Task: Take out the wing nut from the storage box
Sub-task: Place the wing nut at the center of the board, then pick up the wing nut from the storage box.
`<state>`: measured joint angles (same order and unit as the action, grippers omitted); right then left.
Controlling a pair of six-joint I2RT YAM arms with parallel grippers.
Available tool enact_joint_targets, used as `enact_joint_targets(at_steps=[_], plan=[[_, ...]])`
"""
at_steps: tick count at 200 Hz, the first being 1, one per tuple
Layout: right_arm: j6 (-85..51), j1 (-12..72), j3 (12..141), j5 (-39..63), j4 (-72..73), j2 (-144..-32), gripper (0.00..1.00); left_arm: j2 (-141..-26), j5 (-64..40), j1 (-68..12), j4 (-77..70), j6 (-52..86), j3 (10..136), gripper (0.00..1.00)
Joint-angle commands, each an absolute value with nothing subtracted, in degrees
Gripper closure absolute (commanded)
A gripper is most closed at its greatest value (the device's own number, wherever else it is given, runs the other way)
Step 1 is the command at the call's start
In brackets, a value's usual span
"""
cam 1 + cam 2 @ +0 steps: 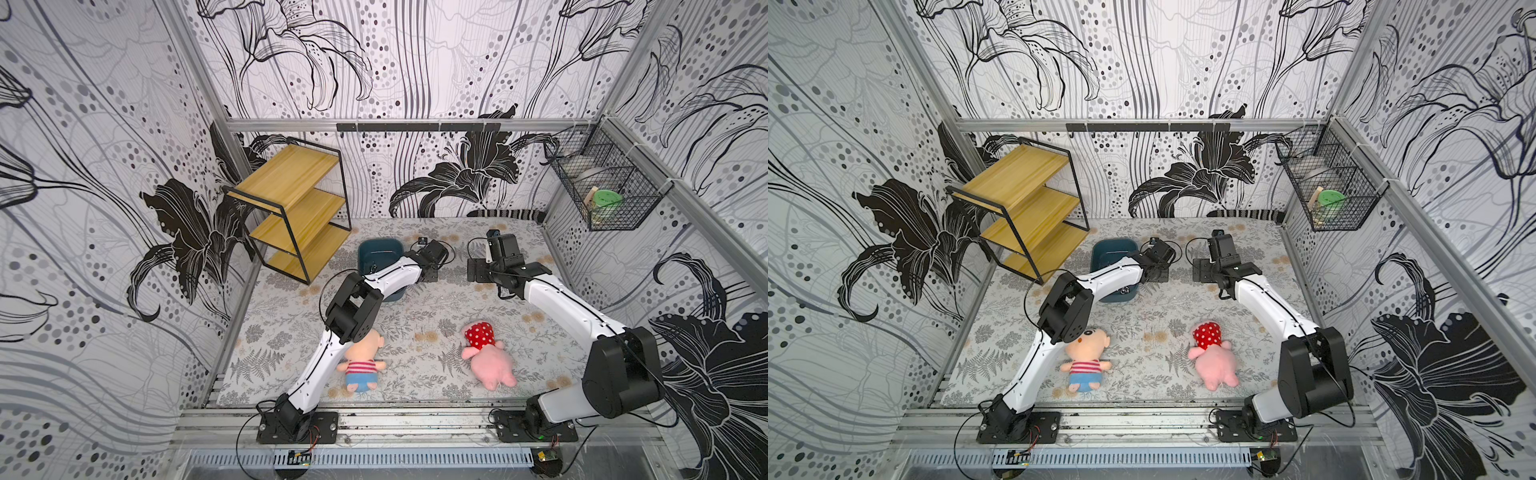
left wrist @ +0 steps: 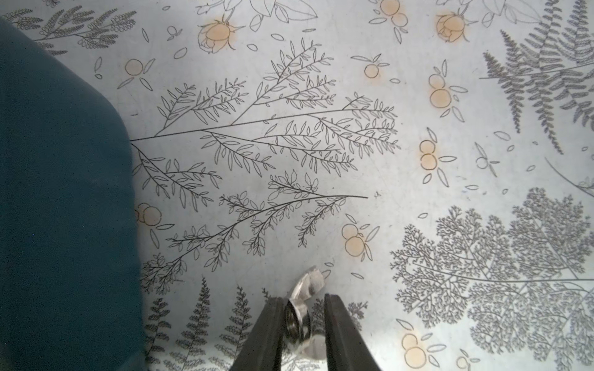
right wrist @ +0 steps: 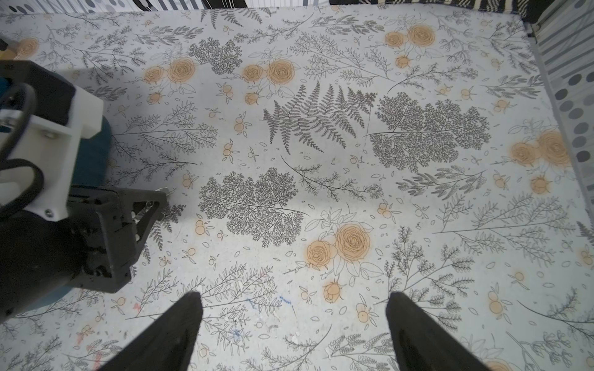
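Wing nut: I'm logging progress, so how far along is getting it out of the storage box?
Done: the wing nut is outside the storage box, over the floral mat. In hand: it sits between the left end effector's fingers, with a gap at one finger, so it looks released. Left: only backing that arm away. The right end effector hangs open and empty.

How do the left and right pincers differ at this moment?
The left pincer stands narrowly apart, the right pincer wide. The left pincer flanks the wing nut, with a gap on one side; the right pincer is empty. Both point down at the mat, outside the storage box.
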<state>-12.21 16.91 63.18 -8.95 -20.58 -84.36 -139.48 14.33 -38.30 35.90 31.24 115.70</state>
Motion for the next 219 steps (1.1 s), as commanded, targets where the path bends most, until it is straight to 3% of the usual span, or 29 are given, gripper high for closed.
enact_joint_targets(at_steps=[1, 119, 175, 219], plan=[[-12.0, 17.4, 65.3, -8.3, -21.6, -84.9, 0.04, -134.4, 13.7, -38.1, 35.2, 31.2, 116.9, 0.71], [-11.4, 19.5, 66.1, -7.8, -21.6, -86.7, 0.04, -118.1, 16.3, -27.5, 30.5, 30.0, 100.3, 0.70], [-11.5, 20.7, 66.4, -7.8, -21.8, -87.0, 0.04, -120.8, 16.0, -23.6, 28.0, 29.5, 97.2, 0.71], [-11.8, 22.1, 67.1, -8.3, -22.2, -87.9, 0.04, -126.7, 17.1, -22.9, 29.3, 29.9, 101.9, 0.72]])
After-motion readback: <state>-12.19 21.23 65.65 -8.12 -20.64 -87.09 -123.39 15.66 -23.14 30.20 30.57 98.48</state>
